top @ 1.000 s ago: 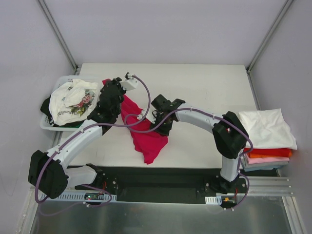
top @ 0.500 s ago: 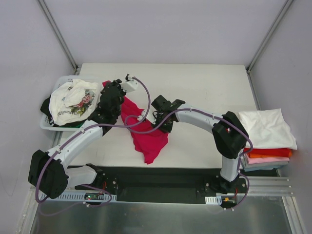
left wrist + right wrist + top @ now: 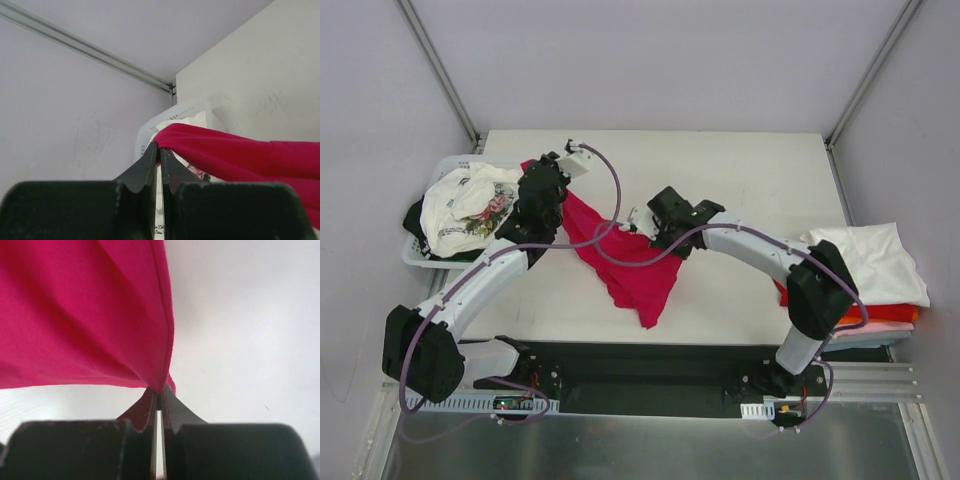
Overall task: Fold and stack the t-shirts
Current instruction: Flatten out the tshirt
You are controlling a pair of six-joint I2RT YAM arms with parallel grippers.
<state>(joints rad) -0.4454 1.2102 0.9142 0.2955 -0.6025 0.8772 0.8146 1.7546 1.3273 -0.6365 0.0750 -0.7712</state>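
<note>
Top external: crumpled crimson-magenta t-shirt (image 3: 625, 270)

The left arm (image 3: 480, 282) extends forward, its left end effector (image 3: 159, 152) pinched closed on the far left corner of the crimson t-shirt (image 3: 620, 262). The right arm (image 3: 752, 246) bends inward to the t-shirt's right edge, where the right end effector (image 3: 159, 399) is clamped on the cloth.

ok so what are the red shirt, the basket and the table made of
The crimson shirt looks like soft matte knit cloth, probably cotton: it drapes in folds and shows a stitched hem. The basket looks like white moulded plastic, with thin slotted walls. The table has a smooth off-white matte top, perhaps laminate or painted board; the look leaves that open.
</note>
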